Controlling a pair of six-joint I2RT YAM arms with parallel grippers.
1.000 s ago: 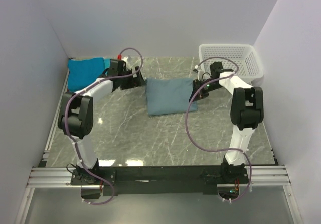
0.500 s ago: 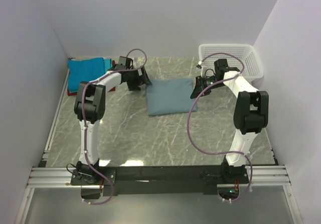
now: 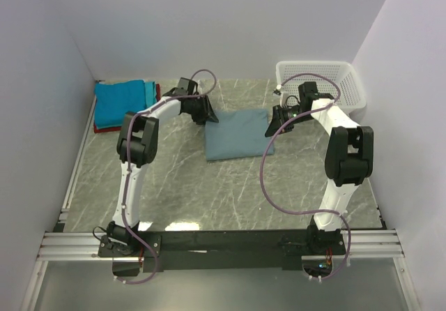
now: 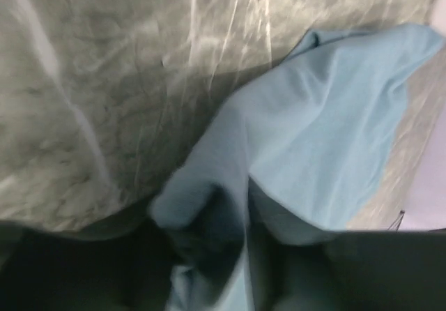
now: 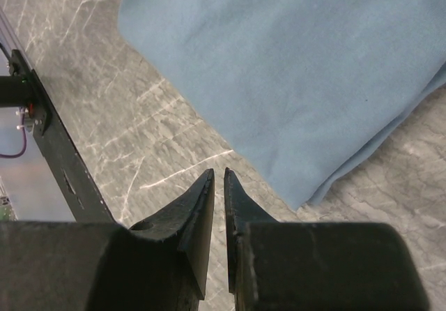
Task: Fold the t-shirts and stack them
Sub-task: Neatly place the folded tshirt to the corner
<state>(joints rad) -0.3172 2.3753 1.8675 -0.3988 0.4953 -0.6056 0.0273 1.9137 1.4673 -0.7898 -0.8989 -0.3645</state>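
I have two pincers. My left pincer is down at the far left corner of the grey-blue t-shirt. In the left wrist view, a bunched-up fold of that cloth runs right between my dark fingers. The picture is blurry, so I cannot tell if they are pinching the cloth or are just around it.

My right pincer is almost closed, with only a thin slit between its tips. Nothing is in it. The shirt's edge lies just in front of those tips, near but not touching.

The shirt is folded flat on the tabletop, between my two pincers. The stack of folded t-shirts is well off to the left of my left pincer, with a bright blue one on top. The white mesh basket sits beyond my right pincer, a little to its right.

I think this shirt is light and very soft. It will flop and sag, and the folds may slip open if I lift it by one corner. It cannot break, so I can squeeze hard. The best hold is at two corners of one edge, one for each pincer, biting all the layers at once. My right pincer has to open first.
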